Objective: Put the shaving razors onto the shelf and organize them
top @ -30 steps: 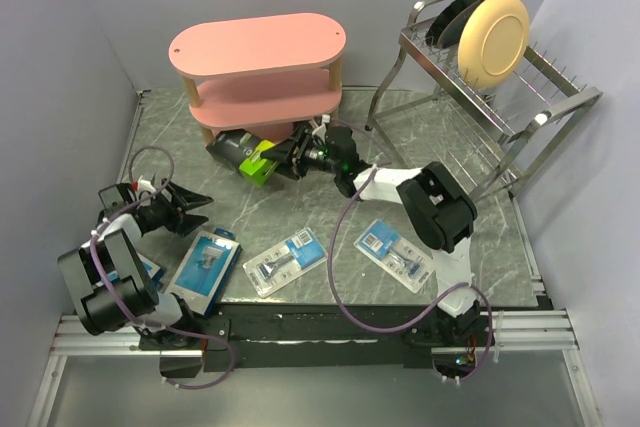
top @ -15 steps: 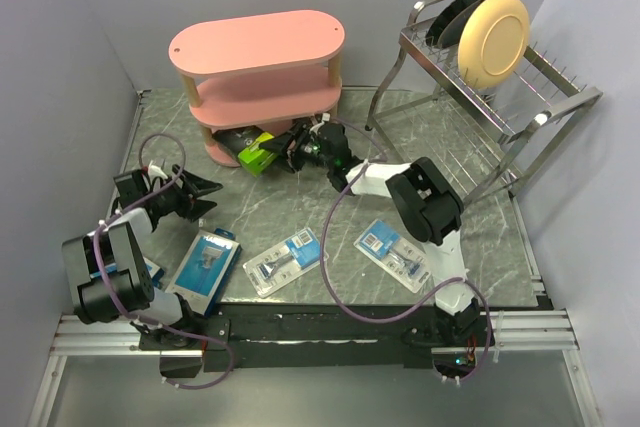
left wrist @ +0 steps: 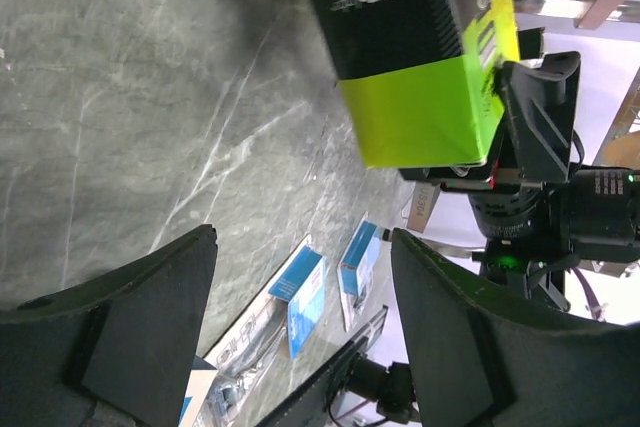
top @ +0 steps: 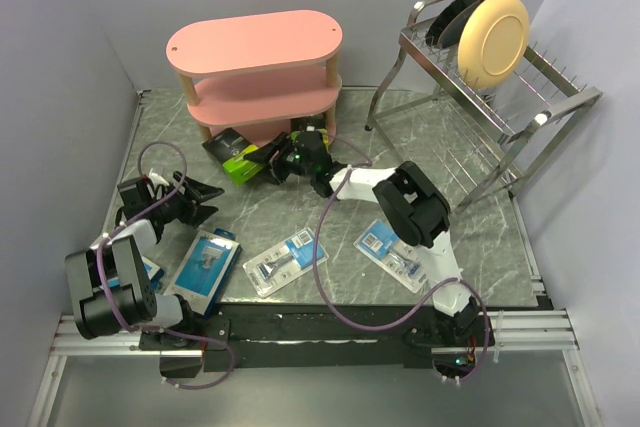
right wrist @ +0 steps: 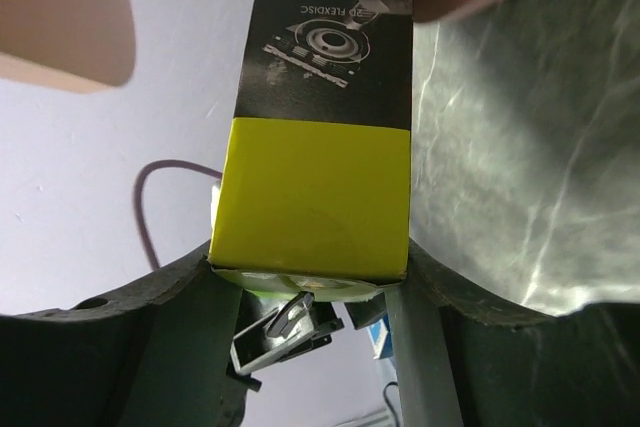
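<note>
A black razor box with a lime-green end (top: 229, 153) is pinched by that end in my right gripper (top: 268, 155), which is shut on it. It sits low at the front of the pink shelf (top: 255, 42). In the right wrist view the box (right wrist: 322, 107) runs away from the gripper (right wrist: 310, 252) between blurred pink boards. My left gripper (top: 197, 200) hovers open and empty over the table's left side. Its wrist view shows the same box (left wrist: 410, 97) ahead of its fingertips (left wrist: 440, 307). On the table lie a blue-carded pack (top: 205, 266) and two clear blister packs (top: 286, 261) (top: 395, 252).
A silver wire dish rack (top: 500, 117) holding a cream plate (top: 493, 37) and a dark one stands at the back right. Another blue pack's edge (top: 151, 273) shows beside the left arm. Purple cables loop over the table near both arms.
My right gripper has carried the black box slightly left, at the shelf's foot. My left gripper has drifted slightly farther from the base and stays open.
</note>
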